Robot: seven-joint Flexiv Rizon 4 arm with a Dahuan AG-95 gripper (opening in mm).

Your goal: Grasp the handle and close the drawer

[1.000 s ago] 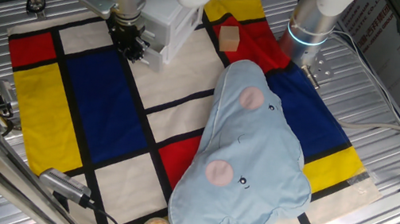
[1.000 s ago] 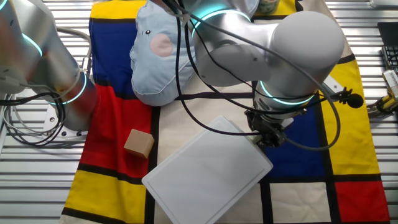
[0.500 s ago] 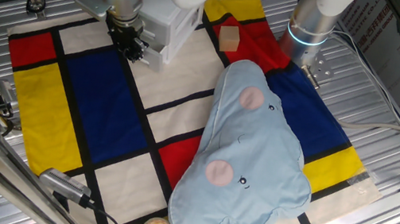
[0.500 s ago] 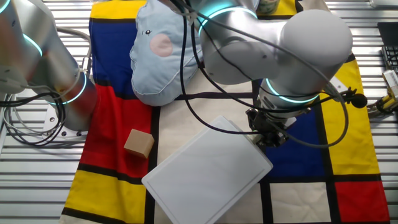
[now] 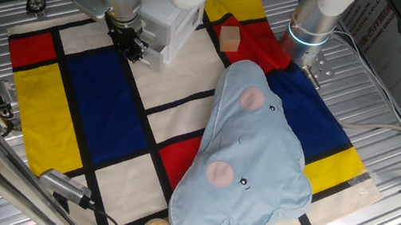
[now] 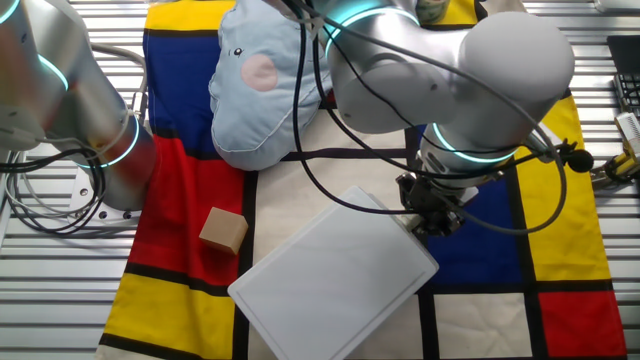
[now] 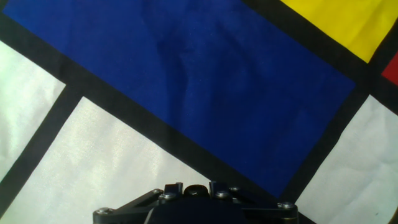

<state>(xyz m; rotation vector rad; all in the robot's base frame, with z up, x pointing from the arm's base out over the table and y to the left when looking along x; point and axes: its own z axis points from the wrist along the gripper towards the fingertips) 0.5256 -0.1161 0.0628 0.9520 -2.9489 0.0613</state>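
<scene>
Right, nearest us the blue plush cushion sprawls across the checked cloth on the desk. Further back, the pincer hangs low just beside the drawer front of the white cabinet; its opening can't be made out. Beyond sits a wooden cube.

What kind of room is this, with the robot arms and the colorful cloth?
Probably a robot testing lab. A silver robot arm works over a ridged metal table covered by a colored-block cloth, with cables lying loose beside it.

White drawer, partly open, upright
</scene>
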